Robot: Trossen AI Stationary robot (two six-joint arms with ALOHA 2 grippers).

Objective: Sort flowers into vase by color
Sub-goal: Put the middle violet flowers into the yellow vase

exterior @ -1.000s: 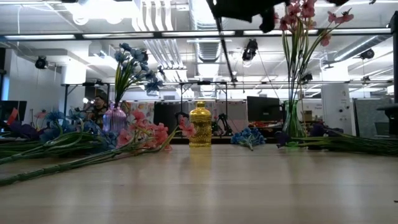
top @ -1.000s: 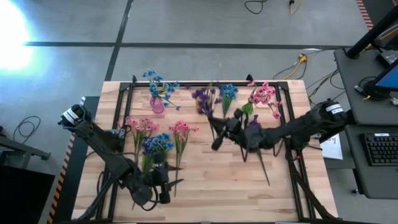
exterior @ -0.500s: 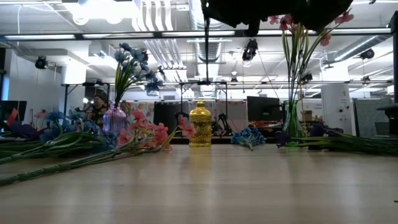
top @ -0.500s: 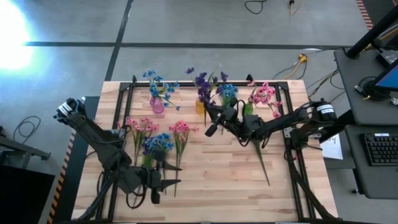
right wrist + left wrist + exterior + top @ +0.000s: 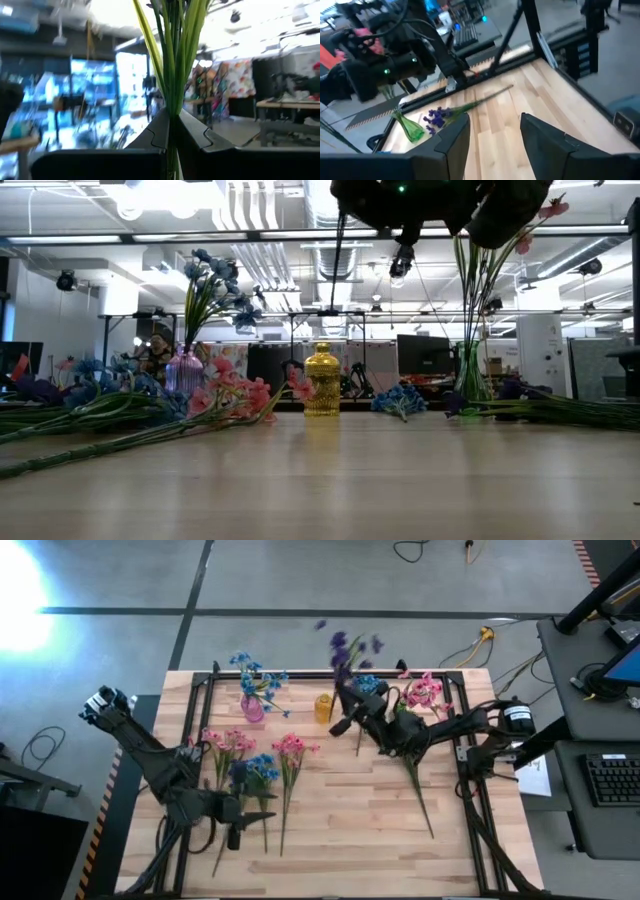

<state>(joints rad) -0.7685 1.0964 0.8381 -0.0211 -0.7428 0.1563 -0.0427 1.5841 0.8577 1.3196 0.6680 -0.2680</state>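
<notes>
My right gripper [image 5: 347,708] is over the table's far middle, shut on a dark purple flower [image 5: 346,644] whose blossoms rise above it. A yellow vase [image 5: 323,707] stands beside it. A pink vase [image 5: 252,708] holds blue flowers, and a green vase [image 5: 467,383] holds pink flowers [image 5: 422,690]. Pink flowers [image 5: 226,743] and blue flowers [image 5: 257,769] lie flat on the table's left. My left gripper [image 5: 264,821] hovers open near them, with nothing between its fingers [image 5: 455,142]. My right gripper pinches the purple flower's bundle of green stems [image 5: 172,102] between its two fingers, which lie across the stems. The flower stands nearly upright and clear of the table. Its blossoms are above the fingers, and the stem's lower end [image 5: 335,265] hangs below them.
Another purple flower [image 5: 420,792] lies on the table's right part, with its stem toward the near edge. A blue sprig [image 5: 368,686] lies by the far edge. A black frame [image 5: 196,700] borders the tabletop. Bare wood [image 5: 350,830] shows at the near middle.
My right gripper has carried the purple flower toward the far edge and tipped upward. The flower now stands nearly upright by the yellow vase, with its blossoms higher. My left gripper has risen a little and rolled, staying open over the flowers on the left.
</notes>
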